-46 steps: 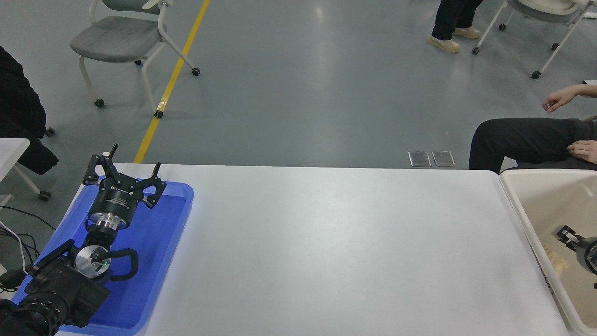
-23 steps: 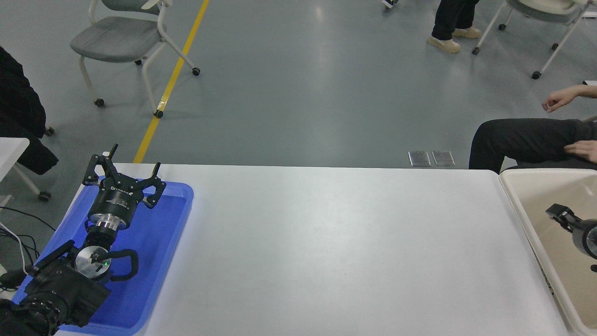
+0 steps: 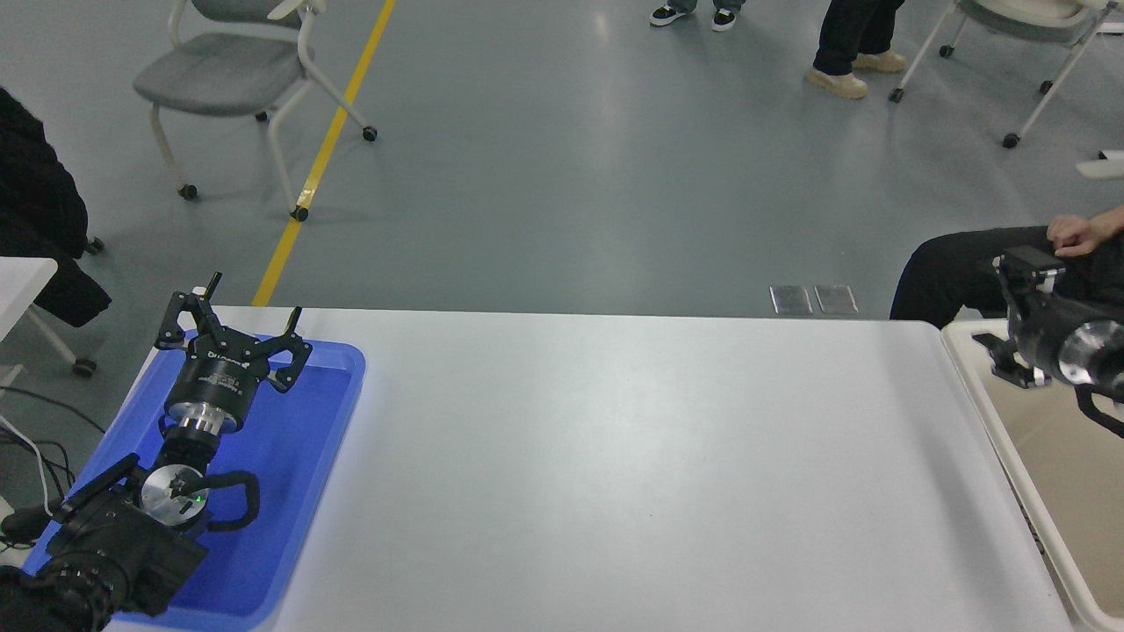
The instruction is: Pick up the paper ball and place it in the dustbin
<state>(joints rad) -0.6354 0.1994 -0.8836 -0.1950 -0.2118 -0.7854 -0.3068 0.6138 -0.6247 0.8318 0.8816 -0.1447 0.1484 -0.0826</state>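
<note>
Head view: the right gripper [image 3: 1012, 320] hangs above the dustbin [image 3: 966, 369] near its far left corner, fingers spread wide and holding nothing. The paper ball is not visible, neither between them nor on the desk [image 3: 615, 456]; probably it lies in the bin, out of frame. That suggests the drop is done; next, withdraw. The left gripper [image 3: 233, 329] rests parked, fingers apart.

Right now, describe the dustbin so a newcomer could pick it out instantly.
Start at the white table and follow it to its right end. The dustbin sits there against the table's edge, cut off by the picture's border, with the right gripper above its far corner. It is a cream-beige tub with a thick rounded rim, unlike the shallow blue tray at the left end.
</note>
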